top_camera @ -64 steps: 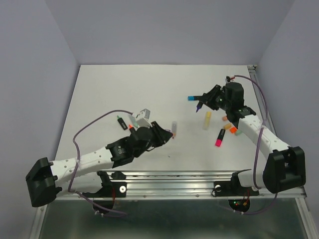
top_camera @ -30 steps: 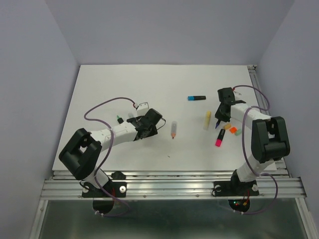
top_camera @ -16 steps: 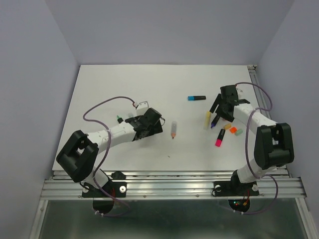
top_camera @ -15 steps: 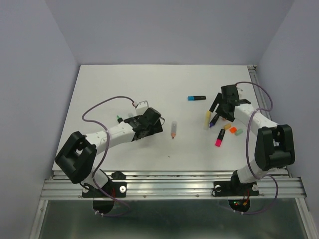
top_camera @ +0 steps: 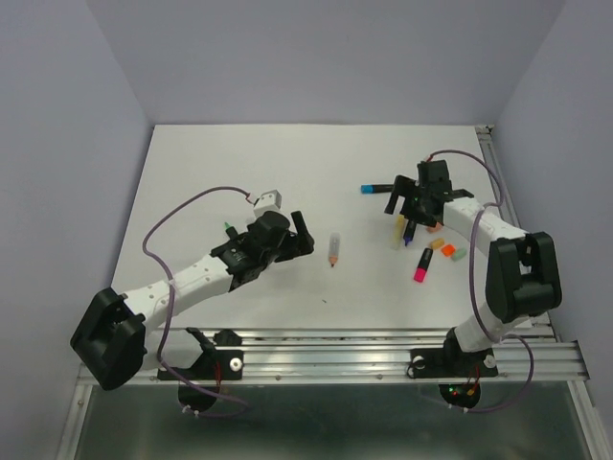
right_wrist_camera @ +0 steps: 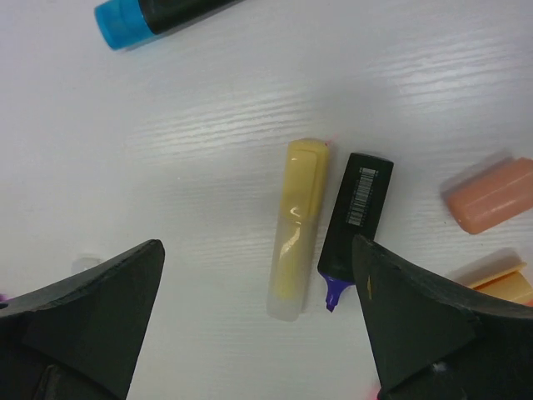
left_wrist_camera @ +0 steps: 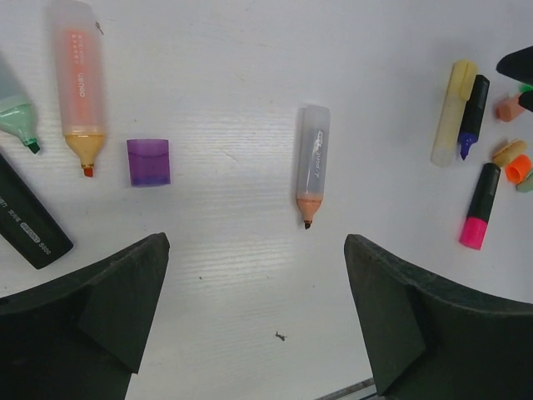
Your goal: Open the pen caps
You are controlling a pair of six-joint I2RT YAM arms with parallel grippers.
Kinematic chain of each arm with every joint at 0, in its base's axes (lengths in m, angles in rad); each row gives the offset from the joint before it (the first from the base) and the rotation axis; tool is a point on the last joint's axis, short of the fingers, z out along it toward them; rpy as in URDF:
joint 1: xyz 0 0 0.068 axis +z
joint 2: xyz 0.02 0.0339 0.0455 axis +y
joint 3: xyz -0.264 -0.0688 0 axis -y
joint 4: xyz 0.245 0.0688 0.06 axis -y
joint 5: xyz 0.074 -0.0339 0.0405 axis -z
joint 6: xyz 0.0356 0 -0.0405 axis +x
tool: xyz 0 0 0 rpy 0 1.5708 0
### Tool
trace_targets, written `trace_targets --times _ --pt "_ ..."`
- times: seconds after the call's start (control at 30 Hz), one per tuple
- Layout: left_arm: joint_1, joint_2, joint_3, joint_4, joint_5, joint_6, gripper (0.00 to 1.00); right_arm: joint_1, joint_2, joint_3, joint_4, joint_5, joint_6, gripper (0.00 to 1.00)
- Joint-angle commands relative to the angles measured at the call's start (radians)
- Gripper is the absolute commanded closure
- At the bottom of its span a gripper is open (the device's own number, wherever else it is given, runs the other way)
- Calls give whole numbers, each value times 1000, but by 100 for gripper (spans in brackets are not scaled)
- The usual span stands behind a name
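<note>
The left claw (left_wrist_camera: 256, 246) and right claw (right_wrist_camera: 256, 248) both gape wide, holding nothing, above the worktop (left_wrist_camera: 250, 67). A loose purple cap (left_wrist_camera: 148, 161) lies upper left in the left wrist view; a blue cap (right_wrist_camera: 122, 21) sits on its black highlighter (right_wrist_camera: 185, 10) at the right wrist view's top left.

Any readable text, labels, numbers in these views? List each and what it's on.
Nothing reads cleanly.
Orange print along the pastel orange highlighter: blurred, unreadable.
Blue print on the clear pen: too small to read.
White print on the black highlighter: too small to read.
Barcode label on the purple-tipped black highlighter: bars visible, digits unreadable.
</note>
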Motion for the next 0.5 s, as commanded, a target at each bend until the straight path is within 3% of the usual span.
trace_targets --times 0.0,0.47 --pt "1 -38 -26 59 23 30 1 26 77 95 -2 50 -38 2" --pt "1 -49 -56 95 38 23 1 59 217 166 -1 110 -47 15"
